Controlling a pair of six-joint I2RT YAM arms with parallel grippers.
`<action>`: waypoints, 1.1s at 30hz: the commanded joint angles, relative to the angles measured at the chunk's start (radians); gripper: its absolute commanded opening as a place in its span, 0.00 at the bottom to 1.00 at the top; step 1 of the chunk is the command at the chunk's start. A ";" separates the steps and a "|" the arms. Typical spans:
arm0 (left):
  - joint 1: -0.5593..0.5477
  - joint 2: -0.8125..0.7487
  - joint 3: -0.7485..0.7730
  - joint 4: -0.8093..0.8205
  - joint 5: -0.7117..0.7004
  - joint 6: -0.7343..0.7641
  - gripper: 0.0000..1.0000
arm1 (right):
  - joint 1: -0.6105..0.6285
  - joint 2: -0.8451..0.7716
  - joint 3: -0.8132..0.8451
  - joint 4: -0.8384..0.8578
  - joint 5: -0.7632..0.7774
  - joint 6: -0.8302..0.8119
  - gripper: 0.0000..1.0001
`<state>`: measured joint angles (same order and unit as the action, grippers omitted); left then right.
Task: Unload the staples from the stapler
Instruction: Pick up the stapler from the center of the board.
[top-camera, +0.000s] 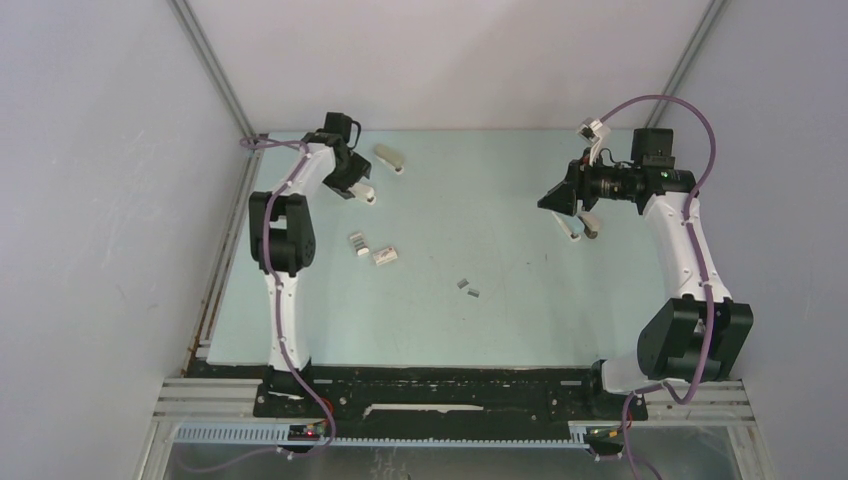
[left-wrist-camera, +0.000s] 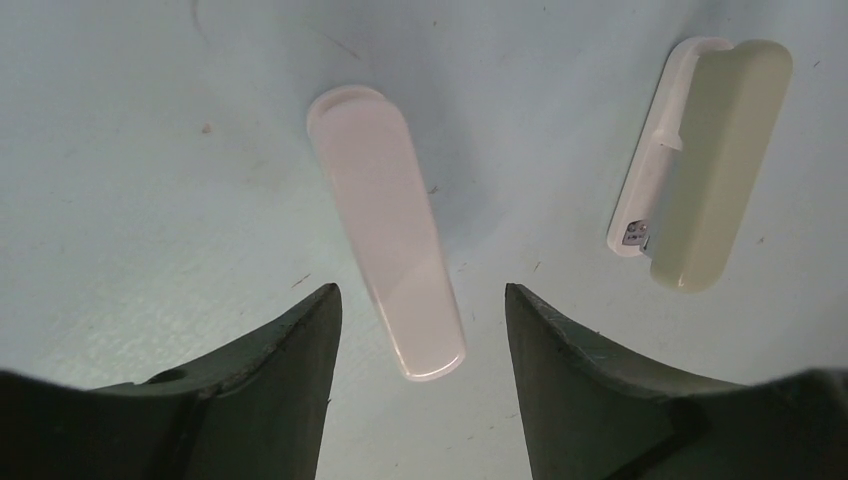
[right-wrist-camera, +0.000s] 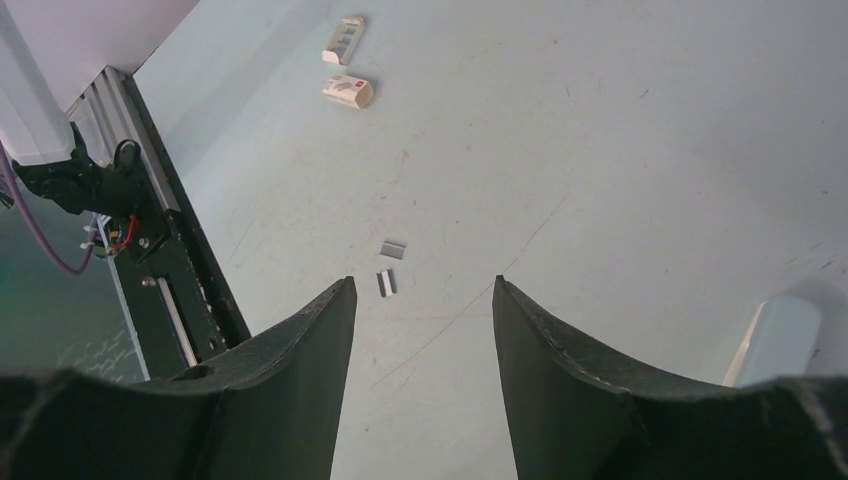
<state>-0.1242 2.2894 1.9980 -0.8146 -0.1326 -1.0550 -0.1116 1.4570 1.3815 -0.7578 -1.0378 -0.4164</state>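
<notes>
Straddling the near end of a pale pink rounded plastic stapler (left-wrist-camera: 385, 230) with the left fingers (left-wrist-camera: 265, 400) held apart and clear of its sides. Lying just beside that stapler: a cream-and-white plastic stapler (left-wrist-camera: 705, 160). Resting on the pale green counter (top-camera: 500, 200), well apart from the pink stapler, toward the middle: two short silvery-grey staple strips (right-wrist-camera: 392, 250). Hanging spread with nothing between, farther again from the pink stapler: the right fingers (right-wrist-camera: 600, 400).

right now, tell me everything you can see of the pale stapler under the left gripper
The pale stapler is slim and glossy, plastic by its look, pinkish white, rounded at both ends. It seems closed and lies flat on the table, between the open fingers of the left gripper, askew to them and touching neither.
</notes>
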 joint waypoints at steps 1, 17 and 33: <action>0.008 0.042 0.093 -0.021 0.060 -0.032 0.67 | -0.007 0.000 -0.006 0.022 -0.027 0.010 0.62; 0.027 -0.027 -0.069 0.141 0.198 0.001 0.24 | -0.010 -0.007 -0.017 0.025 -0.030 0.010 0.62; 0.030 -0.356 -0.503 0.475 0.424 0.234 0.08 | 0.008 -0.020 -0.043 0.045 -0.044 0.021 0.62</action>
<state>-0.0929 2.0453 1.5856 -0.4957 0.1730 -0.8902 -0.1150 1.4570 1.3430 -0.7399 -1.0569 -0.4118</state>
